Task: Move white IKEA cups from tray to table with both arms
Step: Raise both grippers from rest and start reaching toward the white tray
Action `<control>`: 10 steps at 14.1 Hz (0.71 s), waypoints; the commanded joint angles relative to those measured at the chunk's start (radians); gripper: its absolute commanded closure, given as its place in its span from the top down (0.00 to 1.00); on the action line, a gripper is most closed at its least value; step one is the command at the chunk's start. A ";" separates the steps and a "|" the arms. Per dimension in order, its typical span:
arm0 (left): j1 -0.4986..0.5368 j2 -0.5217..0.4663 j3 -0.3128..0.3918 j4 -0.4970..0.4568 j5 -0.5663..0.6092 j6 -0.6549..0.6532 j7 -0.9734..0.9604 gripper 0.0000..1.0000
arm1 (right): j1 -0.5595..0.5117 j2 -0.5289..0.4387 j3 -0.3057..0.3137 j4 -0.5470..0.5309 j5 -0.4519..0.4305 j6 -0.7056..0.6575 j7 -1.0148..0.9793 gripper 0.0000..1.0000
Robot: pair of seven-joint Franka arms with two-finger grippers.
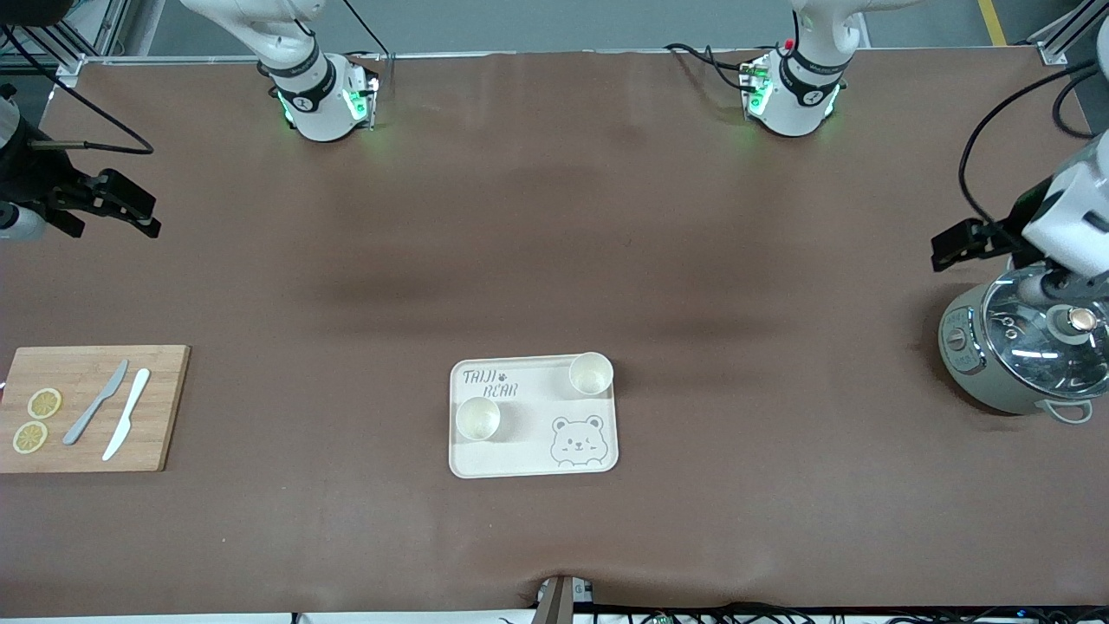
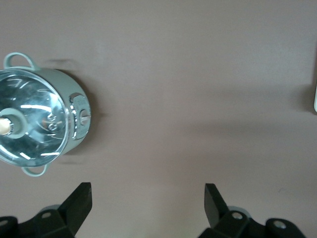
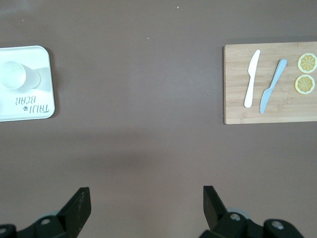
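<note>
Two white cups stand upright on the cream bear tray (image 1: 528, 455): one cup (image 1: 591, 373) at the tray's corner farther from the front camera, toward the left arm's end, the other cup (image 1: 477, 418) at the tray's edge toward the right arm's end. My left gripper (image 1: 962, 243) is open and empty, up over the table beside the pot at the left arm's end; it shows in the left wrist view (image 2: 147, 201). My right gripper (image 1: 108, 208) is open and empty over bare table at the right arm's end; it shows in the right wrist view (image 3: 146, 203), where one cup (image 3: 14, 75) shows.
A pale green pot (image 1: 1022, 351) with a glass lid stands at the left arm's end. A wooden cutting board (image 1: 95, 407) with two knives and two lemon slices lies at the right arm's end. The brown mat covers the table.
</note>
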 commanded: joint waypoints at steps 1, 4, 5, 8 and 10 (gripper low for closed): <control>-0.005 0.064 -0.006 0.016 -0.018 0.055 -0.012 1.00 | 0.018 0.070 0.000 0.046 0.012 0.011 -0.009 1.00; -0.023 0.123 -0.006 0.017 -0.022 0.130 -0.015 1.00 | 0.072 0.182 0.002 0.133 0.014 0.066 0.003 1.00; -0.029 0.143 -0.007 0.017 -0.023 0.160 -0.020 1.00 | 0.076 0.240 0.003 0.177 0.017 0.072 0.006 1.00; -0.063 0.208 -0.006 0.019 -0.075 0.230 -0.067 1.00 | 0.131 0.364 -0.001 0.205 0.060 0.221 0.029 1.00; -0.104 0.242 -0.006 0.020 -0.077 0.276 -0.140 1.00 | 0.151 0.411 -0.001 0.202 0.057 0.284 0.105 1.00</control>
